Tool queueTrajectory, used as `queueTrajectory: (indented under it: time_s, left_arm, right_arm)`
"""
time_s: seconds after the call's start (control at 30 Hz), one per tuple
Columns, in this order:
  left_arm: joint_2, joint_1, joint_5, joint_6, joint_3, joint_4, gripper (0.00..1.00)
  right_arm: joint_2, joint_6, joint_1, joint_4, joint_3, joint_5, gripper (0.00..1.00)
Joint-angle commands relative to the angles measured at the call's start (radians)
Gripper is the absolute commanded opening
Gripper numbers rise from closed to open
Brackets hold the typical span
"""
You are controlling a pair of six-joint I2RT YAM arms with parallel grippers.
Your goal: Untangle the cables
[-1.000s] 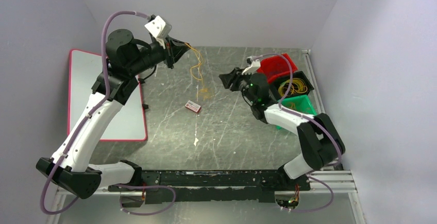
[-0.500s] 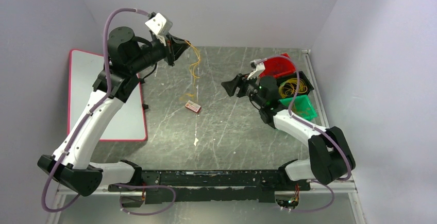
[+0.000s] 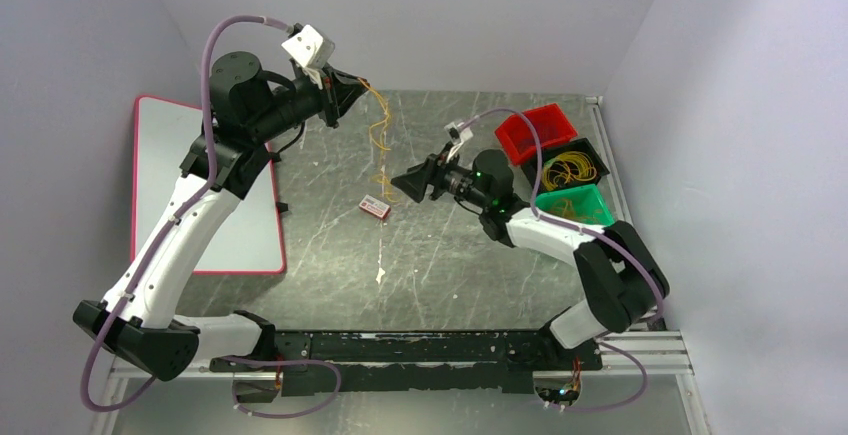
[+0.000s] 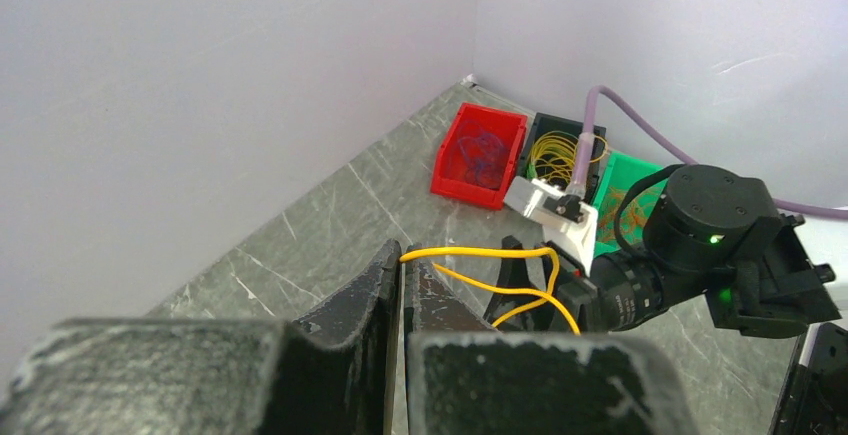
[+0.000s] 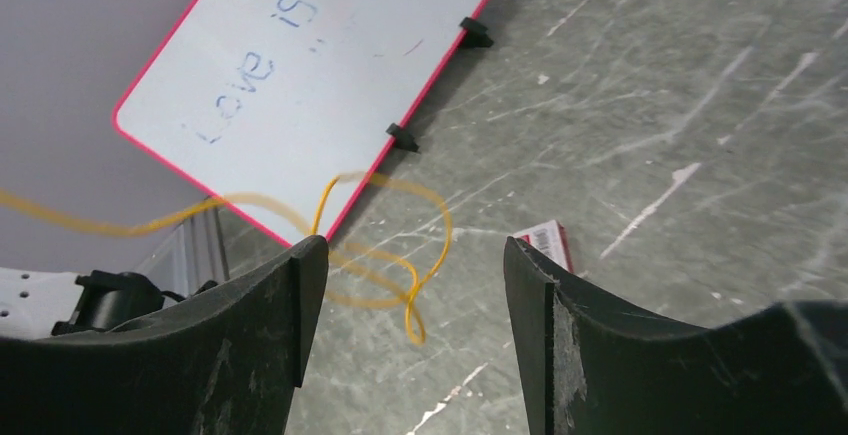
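Observation:
My left gripper (image 3: pixel 355 87) is raised over the table's back left and shut on thin yellow-orange cables (image 3: pixel 379 130) that hang down in loops from it. In the left wrist view the jaws (image 4: pixel 404 267) pinch the yellow cables (image 4: pixel 480 252). My right gripper (image 3: pixel 398 184) is open and empty, its tips next to the hanging cables' lower end. In the right wrist view the cables' loops (image 5: pixel 400 260) dangle between and beyond the open fingers (image 5: pixel 305 285). More coiled yellow cables (image 3: pixel 568 168) lie in the black bin.
A red bin (image 3: pixel 538 132), a black bin (image 3: pixel 590 152) and a green bin (image 3: pixel 578 205) stand at the right. A small red-and-white box (image 3: pixel 375 207) lies mid-table. A pink-rimmed whiteboard (image 3: pixel 205 185) lies at the left.
My right gripper has swung left from beside the bins to the hanging cables. The left gripper has held still with the cables.

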Motion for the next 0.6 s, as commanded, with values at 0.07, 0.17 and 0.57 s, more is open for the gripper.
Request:
queueTrajectory:
  time_s: [0.07,0.17,0.57]
  left_arm:
    - [-0.002,0.005,0.000,-0.006,0.013,0.013,0.07]
    - [0.000,0.005,0.002,-0.004,0.013,0.011,0.07]
    - [-0.007,0.005,-0.003,-0.005,0.007,0.012,0.07]
  right_arm:
    - [0.085,0.005,0.049,0.049,0.102,-0.088,0.67]
    - [0.115,0.010,0.061,0.062,0.125,-0.093,0.67]
    - [0.127,0.012,0.062,0.066,0.113,-0.047,0.64]
